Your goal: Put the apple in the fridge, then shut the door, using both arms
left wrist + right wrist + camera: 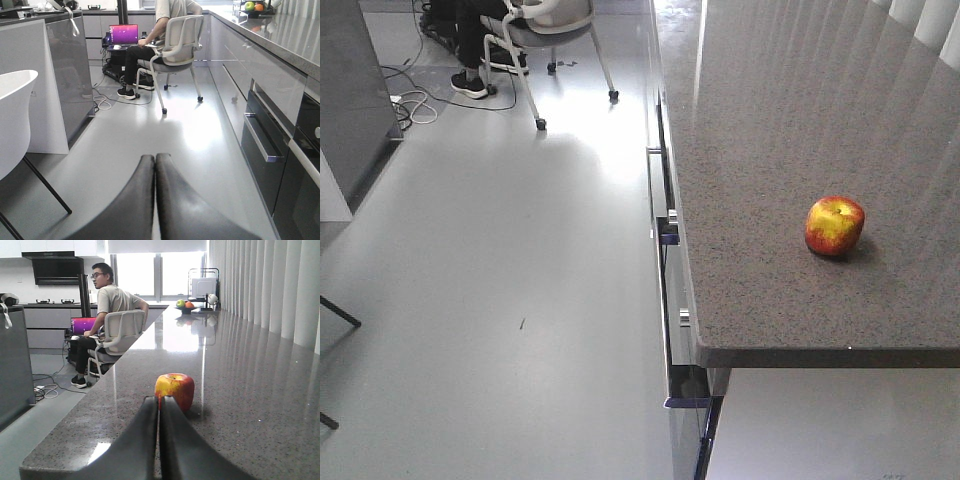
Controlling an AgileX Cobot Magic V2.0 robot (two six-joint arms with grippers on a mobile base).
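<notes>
Two pairs of jaws show, and both are pressed together with nothing between them. The right gripper (159, 401) points along the tabletop (770, 120) straight at the apple (174, 391), near it but apart. The left gripper (154, 159) hangs over the aisle floor (150, 125), aimed toward a person (170, 15) seated in a wheeled chair (177, 40) well away. The apple sits upright on the speckled grey stone, a little in from the near end, untouched. I judge the task to be at its very first step, the reach for the fruit: nothing is picked up, and neither the fridge nor its door can be made out with any certainty in these views. The next move calls for the right jaws to spread wider than the apple, advance level until they flank it, then pinch its sides. It is a round, smooth thing that may roll if nudged off-centre.
</notes>
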